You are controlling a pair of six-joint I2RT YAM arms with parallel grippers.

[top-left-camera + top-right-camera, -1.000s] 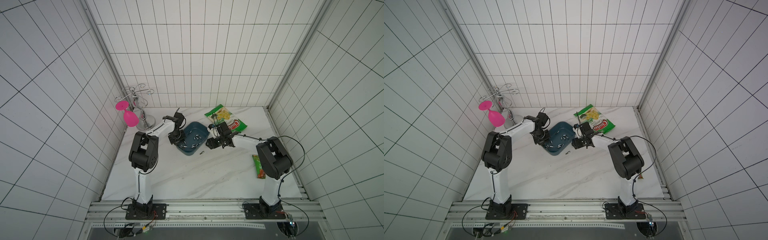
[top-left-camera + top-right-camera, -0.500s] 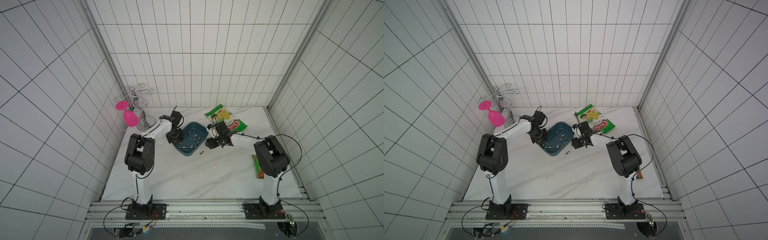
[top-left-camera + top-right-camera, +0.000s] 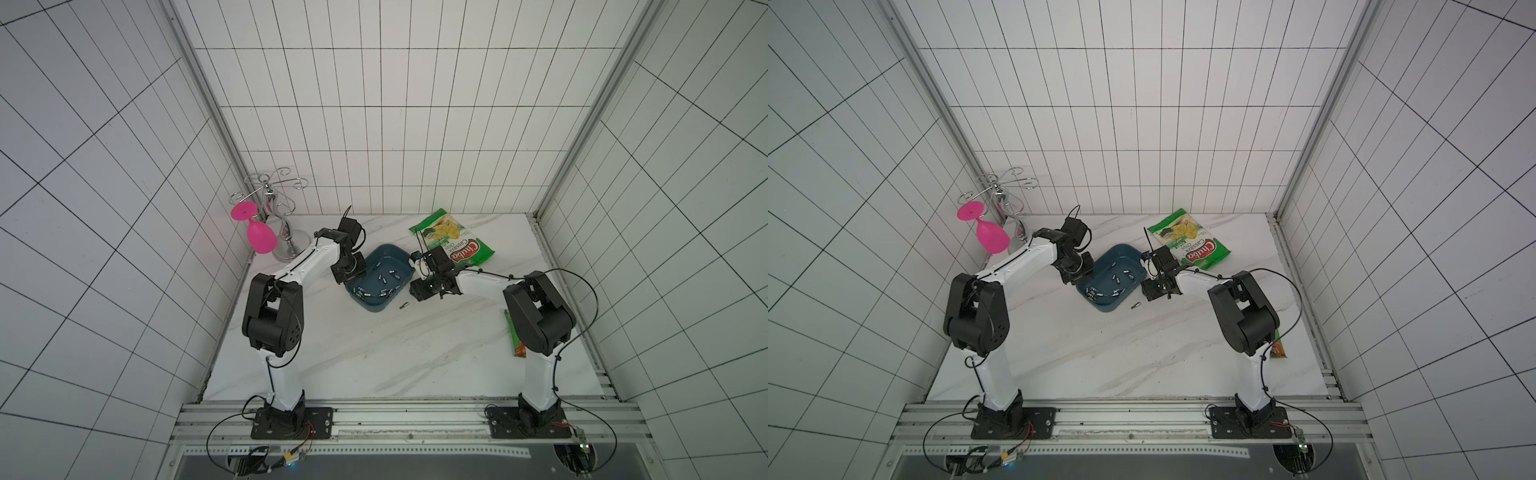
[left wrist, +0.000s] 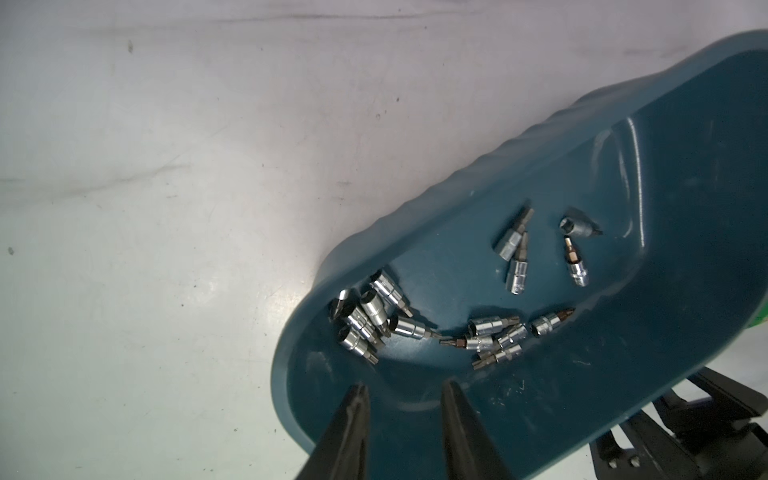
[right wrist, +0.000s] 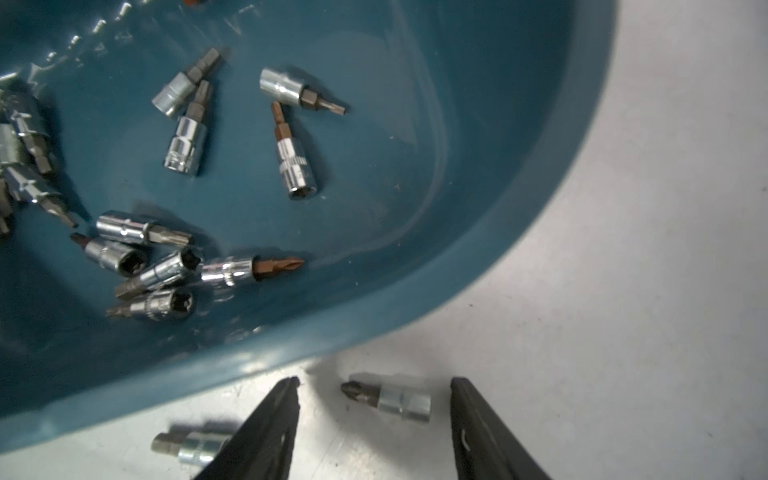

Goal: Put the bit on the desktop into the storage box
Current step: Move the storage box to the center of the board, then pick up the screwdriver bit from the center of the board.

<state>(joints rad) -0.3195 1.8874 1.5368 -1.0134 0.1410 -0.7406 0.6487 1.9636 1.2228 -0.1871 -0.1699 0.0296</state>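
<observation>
1. Storage box (image 3: 371,308): upright on desktop (image 3: 374,357), between the two arms, toward the rear.
2. Done so far: well over ten chrome socket bits (image 4: 457,328) loose on the box floor, in 2–3 clusters. Judged as most of the job.
3. Left to do: 2 bits outside the box, flat on the desktop just beside its wall.
   - Bit A (image 5: 388,400): Phillips tip pointing along the wall.
   - Bit B (image 5: 189,446): partly hidden behind a finger.
   - Only one loose bit (image 3: 402,307) resolvable in both top views; cannot tell which of the two.
4. R gripper (image 5: 374,380): open, jaws astride bit A, clear gap each side, no contact seen. Grasp not yet made.
5. L gripper (image 4: 405,384): jaws part-way apart, nothing between. Hovers over the box interior near one end.
6. Est. progress: late stage. Pending, as judged: close on bit A, lift over the rim, release inside; same again for bit B.
</observation>
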